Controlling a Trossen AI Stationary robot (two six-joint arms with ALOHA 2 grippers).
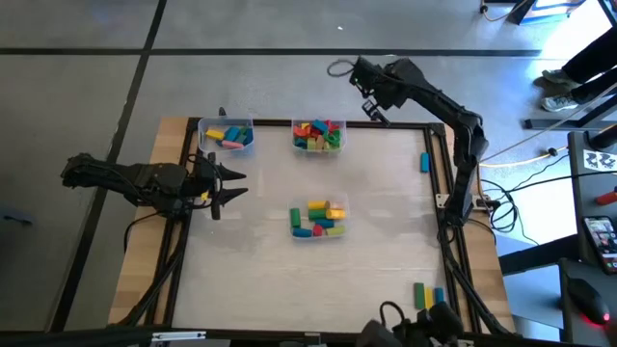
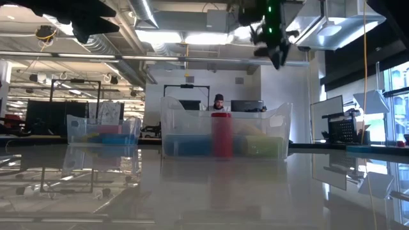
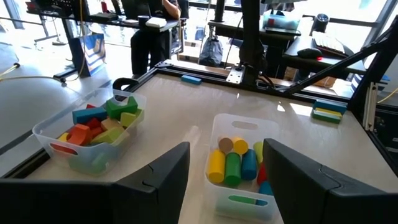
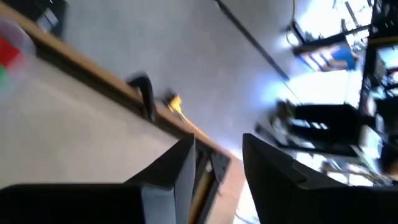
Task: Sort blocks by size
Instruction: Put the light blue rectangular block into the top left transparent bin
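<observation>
Open-plan lab w/ grey concrete floor (image 1: 270, 24) crossed by dark seams. Exposed ducts & ceiling light strips (image 2: 192, 38) overhead. White back wall (image 2: 198, 76); monitors (image 2: 246, 105) w/ a person (image 2: 218, 101) seated behind. Bright windows (image 2: 393, 96) at one side, desks (image 3: 292, 37) nearby.

blocks (image 1: 318, 219): mix of yellow, green, blue, red, orange, some pink, spread over three tubs
tubs (image 1: 317, 134): clear plastic, kinda milky white at the rims
middle tub (image 3: 238, 167): yellow, green, blue cylinders, a bit of red
far tub (image 3: 89, 129): blue, green, red, orange, yellowish chunks
stray block (image 1: 423, 161): blue, lying by the right frame rail
table (image 1: 366, 193): pale glossy top, light wood edge, black frame
arms (image 1: 443, 111): dark, pretty much black
</observation>
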